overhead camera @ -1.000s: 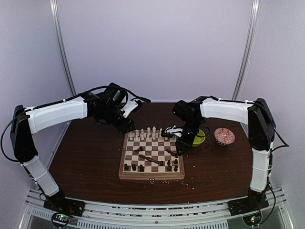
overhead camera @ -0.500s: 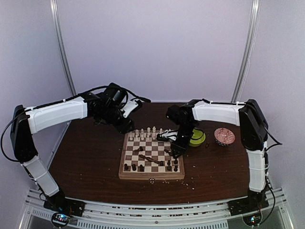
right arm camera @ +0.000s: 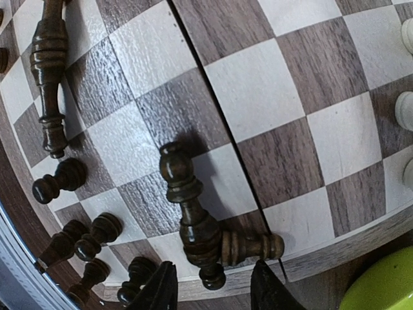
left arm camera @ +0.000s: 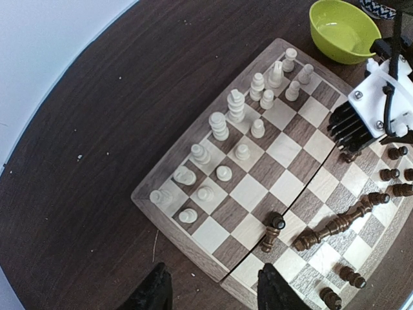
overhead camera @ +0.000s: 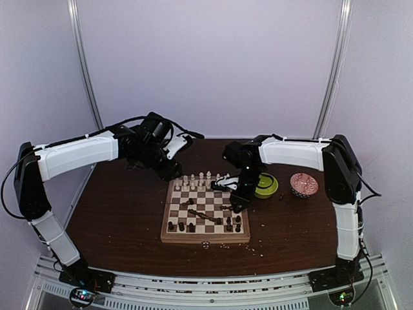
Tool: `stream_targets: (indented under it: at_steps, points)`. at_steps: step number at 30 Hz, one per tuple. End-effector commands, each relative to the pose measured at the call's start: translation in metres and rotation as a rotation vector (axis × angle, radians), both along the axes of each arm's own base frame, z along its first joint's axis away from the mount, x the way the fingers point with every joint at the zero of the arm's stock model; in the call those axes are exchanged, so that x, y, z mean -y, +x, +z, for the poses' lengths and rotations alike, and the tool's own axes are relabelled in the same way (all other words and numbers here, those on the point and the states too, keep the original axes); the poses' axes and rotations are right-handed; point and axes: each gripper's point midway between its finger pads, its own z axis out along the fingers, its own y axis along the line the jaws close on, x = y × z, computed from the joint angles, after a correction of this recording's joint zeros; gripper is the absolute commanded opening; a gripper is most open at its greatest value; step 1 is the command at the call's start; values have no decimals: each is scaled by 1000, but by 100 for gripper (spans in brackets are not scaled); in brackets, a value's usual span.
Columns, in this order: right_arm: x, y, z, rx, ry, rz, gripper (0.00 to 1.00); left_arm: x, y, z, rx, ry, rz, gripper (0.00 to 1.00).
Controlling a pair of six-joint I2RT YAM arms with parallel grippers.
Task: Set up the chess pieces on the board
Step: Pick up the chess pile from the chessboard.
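Observation:
The board [overhead camera: 205, 239] lies mid-table. Cream chess pieces [overhead camera: 197, 179] stand in two rows along its far side [left arm camera: 236, 103]. Dark chess pieces [overhead camera: 187, 227] stand along the near edge, and two long ones [left arm camera: 335, 223] lie flat mid-board. My right gripper [right arm camera: 213, 287] hovers open low over the board's right edge. Two dark pieces [right arm camera: 193, 219] lie crossed just ahead of its fingertips [right arm camera: 162, 287], one knob between them, untouched. My left gripper [left arm camera: 213, 294] hangs open and empty above the board's far left edge; in the top view it [overhead camera: 173, 171] sits beside the cream rows.
A lime-green bowl [overhead camera: 266, 187] stands right of the board, close behind my right gripper [overhead camera: 237, 205]. A red patterned bowl [overhead camera: 303, 185] sits farther right. Pale crumbs [overhead camera: 226, 245] lie scattered before the board's near rim.
My right arm swung left from the green bowl over the board's right edge, and its jaws widened slightly. The left arm stayed still.

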Motion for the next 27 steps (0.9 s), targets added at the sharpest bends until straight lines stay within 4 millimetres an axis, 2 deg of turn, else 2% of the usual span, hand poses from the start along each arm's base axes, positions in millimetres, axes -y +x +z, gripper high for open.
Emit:
stream_targets:
  at_steps: [1, 4, 12, 17, 24, 27]
  points:
    - [-3, 9, 24, 115, 40, 70, 40, 4, 4, 12, 37, -32, -8, 48]
    - [-1, 10, 23, 135, 36, 87, 38, 9, 1, 18, 55, -82, -21, 48]
    - [2, -2, 15, 93, 45, 79, 35, 23, -2, 30, 62, -201, -43, 48]
    - [5, -10, 4, 58, 38, 64, 32, 28, -3, 30, 54, -224, -57, 48]
    - [-4, -7, 2, 64, 75, 67, 28, 44, -10, 27, 6, -299, -105, 47]
    - [-7, -6, -1, 61, 77, 77, 23, 47, -10, 25, -11, -314, -105, 46]
